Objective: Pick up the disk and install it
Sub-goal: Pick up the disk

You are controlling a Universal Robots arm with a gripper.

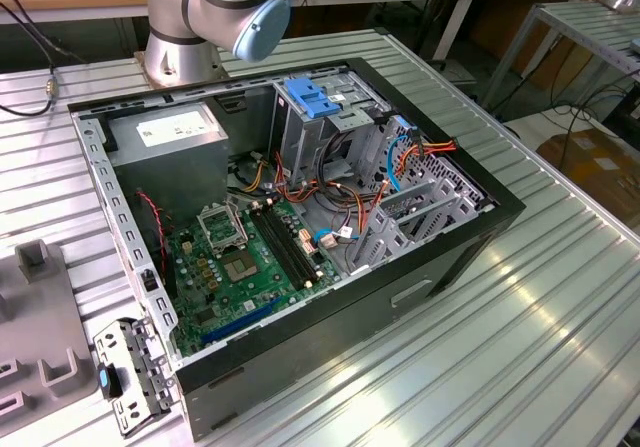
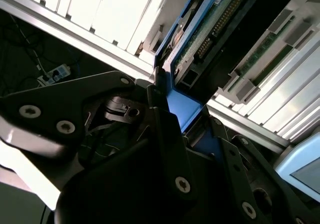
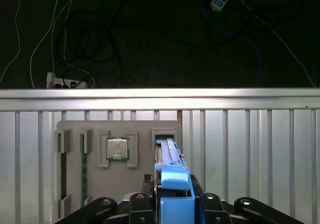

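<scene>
While the disk (image 3: 170,159) stands edgewise in its tray (image 3: 145,129), the claw (image 3: 174,200) pinches its blue end. Edgewise storage likely exposes both faces.

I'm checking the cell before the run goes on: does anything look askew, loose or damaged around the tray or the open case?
Nothing stands out. The disk stands on edge in its slot of the grey tray, square to it, with the gripper closed on its blue rail. The open case sits flat on the table.
</scene>
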